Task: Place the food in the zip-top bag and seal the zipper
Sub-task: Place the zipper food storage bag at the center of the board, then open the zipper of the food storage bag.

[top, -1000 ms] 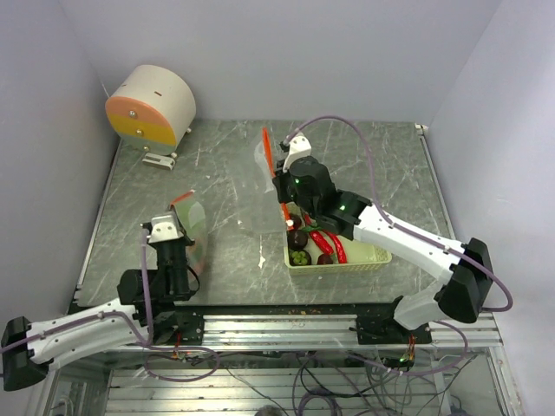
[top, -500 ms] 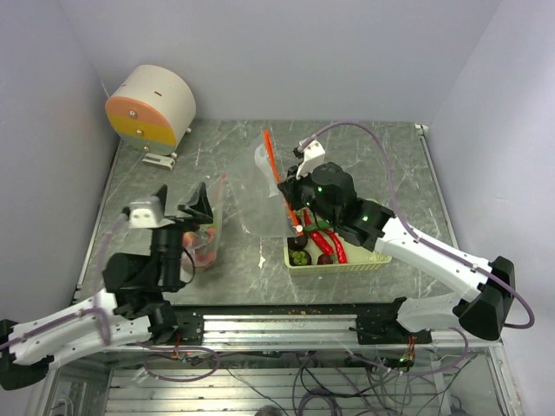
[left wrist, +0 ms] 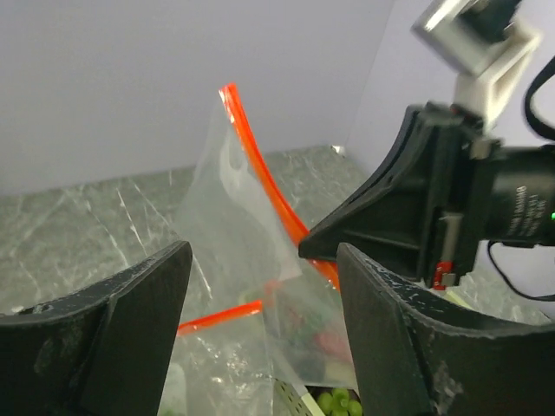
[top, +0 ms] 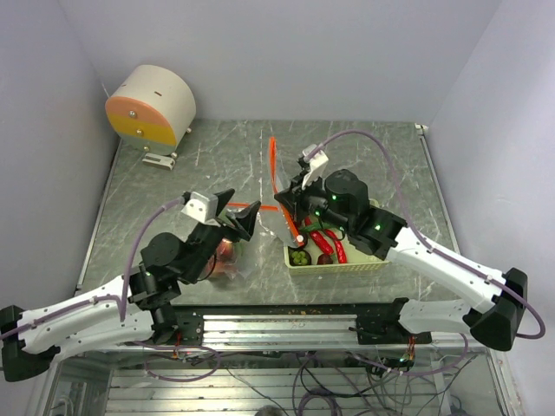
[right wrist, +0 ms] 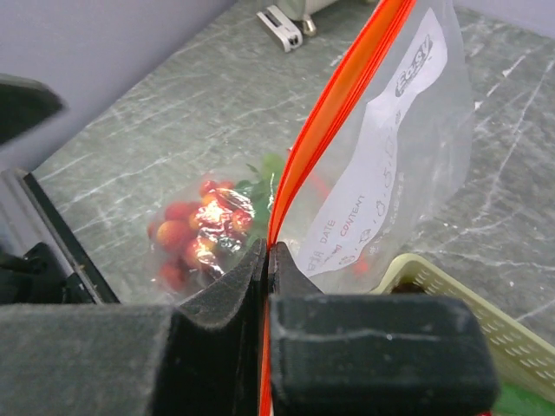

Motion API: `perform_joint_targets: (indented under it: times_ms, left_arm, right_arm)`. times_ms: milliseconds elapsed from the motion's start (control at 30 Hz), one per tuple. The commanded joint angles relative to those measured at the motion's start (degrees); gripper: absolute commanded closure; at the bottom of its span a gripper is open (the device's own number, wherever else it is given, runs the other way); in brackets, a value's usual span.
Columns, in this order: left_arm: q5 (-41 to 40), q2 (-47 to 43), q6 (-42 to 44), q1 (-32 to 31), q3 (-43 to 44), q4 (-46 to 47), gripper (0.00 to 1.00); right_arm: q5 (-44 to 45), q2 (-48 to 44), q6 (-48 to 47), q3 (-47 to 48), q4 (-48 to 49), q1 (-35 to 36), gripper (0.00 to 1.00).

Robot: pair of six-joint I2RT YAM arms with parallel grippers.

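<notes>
- Top view: the right gripper [top: 290, 198] pinches the zipper [top: 276, 169] and holds the zip-top bag [top: 256, 238] up over the middle of the table [top: 173, 182]. The left gripper [top: 236, 221] stands wide and empty just left of the bag's mouth. Strawberries [top: 224, 253] lie in a separate bag to the left, and the held bag is empty
- Left wrist view: the left gripper's fingers [left wrist: 130, 329] gape with the orange strip ahead between them. A close aimed slightly off would likely catch loose film instead, crumpling the mouth
- Right wrist view: the right jaws are clamped tight on the strip, with the strawberries in the other bag beyond. Chili peppers [top: 334, 245] and grapes [top: 299, 257] lie in the basket [right wrist: 434, 286] on the right, so sealing now would leave food out
</notes>
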Motion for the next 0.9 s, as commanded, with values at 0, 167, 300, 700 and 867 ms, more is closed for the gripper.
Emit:
perform_joint_targets:
  times_ms: [0,167,300,700,867]
  left_arm:
    - [-1.1,2.2,-7.7,0.2,-0.8,5.3,0.23]
    - [-2.0,4.4,-9.5,0.3,-2.9,12.0,0.23]
    - [-2.5,6.2,-10.3,0.4,-2.7,13.3,0.20]
    - [-7.4,13.6,-16.9,3.8,-3.5,17.0,0.19]
    - [-4.5,15.7,-20.3,7.3,-4.1,17.4,0.38]
  right_arm:
    - [-6.1,-3.2,-1.1,-1.6,3.4,0.0,1.00]
    - [-8.6,-3.9,-1.7,-2.0,3.1,-0.1,1.00]
    - [-10.3,-3.1,-1.6,-2.6,3.6,0.2,1.00]
    - [-11.4,-3.3,-3.0,-3.2,3.4,2.0,1.00]
    - [-10.9,-4.2,-3.5,-3.7,3.1,2.4,1.00]
